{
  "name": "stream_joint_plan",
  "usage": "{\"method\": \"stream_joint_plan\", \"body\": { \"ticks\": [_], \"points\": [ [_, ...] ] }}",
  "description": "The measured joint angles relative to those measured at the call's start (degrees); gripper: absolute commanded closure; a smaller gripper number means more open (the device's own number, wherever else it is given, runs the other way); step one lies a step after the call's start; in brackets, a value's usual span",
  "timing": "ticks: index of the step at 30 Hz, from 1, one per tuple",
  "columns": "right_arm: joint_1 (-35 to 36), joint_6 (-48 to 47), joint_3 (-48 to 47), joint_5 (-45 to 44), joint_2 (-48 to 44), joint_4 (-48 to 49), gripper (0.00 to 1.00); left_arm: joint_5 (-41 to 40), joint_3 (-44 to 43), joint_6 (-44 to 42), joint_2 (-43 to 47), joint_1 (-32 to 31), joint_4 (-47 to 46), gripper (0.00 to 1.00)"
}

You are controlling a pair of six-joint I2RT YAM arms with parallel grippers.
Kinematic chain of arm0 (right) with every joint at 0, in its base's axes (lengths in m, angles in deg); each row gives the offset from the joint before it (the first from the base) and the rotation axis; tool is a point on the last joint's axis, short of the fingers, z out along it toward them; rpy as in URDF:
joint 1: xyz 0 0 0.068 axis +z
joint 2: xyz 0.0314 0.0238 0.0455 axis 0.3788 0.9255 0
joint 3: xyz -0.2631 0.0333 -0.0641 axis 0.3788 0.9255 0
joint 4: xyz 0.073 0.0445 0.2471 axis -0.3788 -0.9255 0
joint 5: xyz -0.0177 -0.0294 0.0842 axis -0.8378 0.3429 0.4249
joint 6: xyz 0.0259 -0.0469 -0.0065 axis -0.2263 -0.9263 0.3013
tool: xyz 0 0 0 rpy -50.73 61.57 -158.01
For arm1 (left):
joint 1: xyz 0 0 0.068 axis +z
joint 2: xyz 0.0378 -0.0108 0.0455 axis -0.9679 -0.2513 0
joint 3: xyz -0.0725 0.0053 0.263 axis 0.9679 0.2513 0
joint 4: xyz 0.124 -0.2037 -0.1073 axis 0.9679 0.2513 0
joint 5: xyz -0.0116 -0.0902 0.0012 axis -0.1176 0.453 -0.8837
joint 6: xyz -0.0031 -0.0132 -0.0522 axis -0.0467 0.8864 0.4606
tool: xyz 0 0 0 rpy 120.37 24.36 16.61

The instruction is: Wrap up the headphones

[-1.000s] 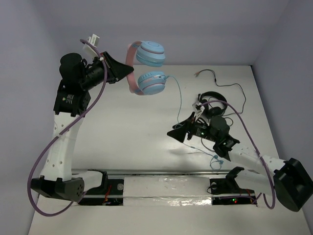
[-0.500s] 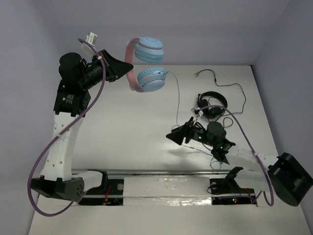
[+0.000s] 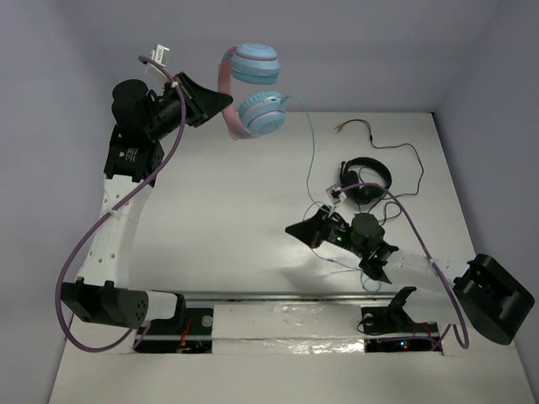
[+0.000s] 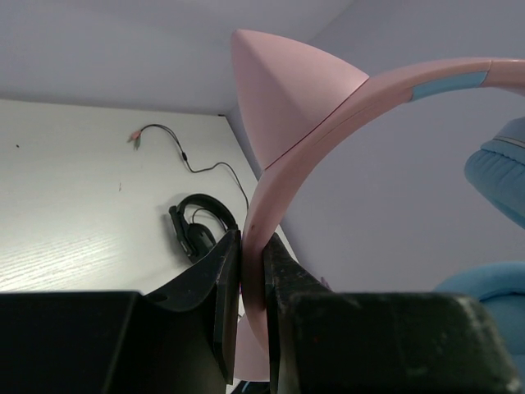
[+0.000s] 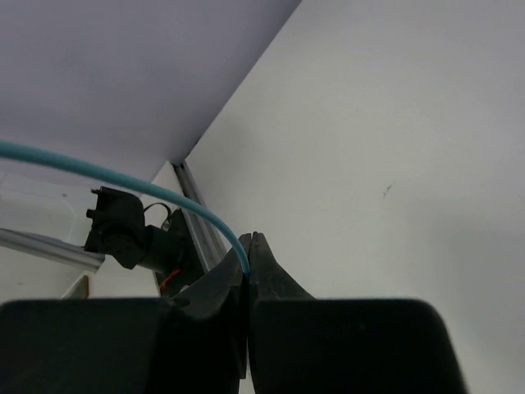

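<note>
Right claw [image 5: 248, 243] now tight on cable [image 5: 131, 181]

- The headphones [image 4: 312, 107] ran off the left wrist view's right edge, with both earcups [image 4: 502, 168] cut short.
- The cable [image 5: 123, 182] crossed the right wrist view's left edge; its other end was hidden between the right gripper's [image 5: 249, 242] fingers.

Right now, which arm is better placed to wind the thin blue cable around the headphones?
The right. The right gripper is shut on the cable, so it can probably lead it round. The left gripper is clamped on the pink headband, holding the headphones in the air.
</note>
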Motion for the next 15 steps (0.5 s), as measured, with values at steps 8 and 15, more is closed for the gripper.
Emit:
{"method": "stream_joint_plan", "body": {
  "ticks": [8, 15],
  "points": [
    [0.44, 2.54, 0.63, -6.16, -3.98, -9.44, 1.0, -3.96, -5.77, -1.84, -2.86, 2.05, 3.19, 1.0],
    [0.44, 8.76, 5.42, -11.91, -8.76, -22.12, 0.85, -10.45, -18.97, -4.09, -8.31, 8.76, 6.97, 1.0]
  ]
}}
